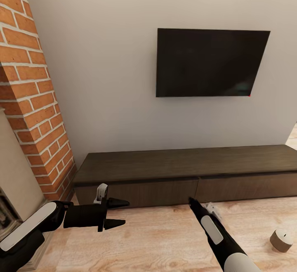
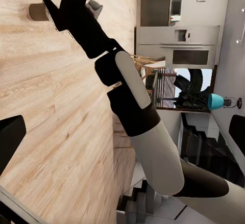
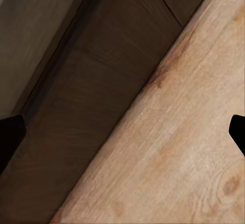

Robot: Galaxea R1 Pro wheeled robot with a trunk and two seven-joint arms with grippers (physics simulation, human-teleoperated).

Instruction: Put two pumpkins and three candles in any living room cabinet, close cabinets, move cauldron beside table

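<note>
The cabinet (image 1: 185, 173) is seen against the wall below the television (image 1: 210, 62), with its drawer fronts flush and shut. A candle (image 1: 281, 240) is stood on the wood floor (image 1: 156, 239) in front of the cabinet's right half, well apart from it. The left gripper (image 1: 115, 213) is held released, fingers spread, just before the cabinet's left end. The right gripper (image 1: 192, 201) is pointed at the cabinet's front, near it; its fingertips (image 3: 10, 137) are seen wide apart, nothing between them.
</note>
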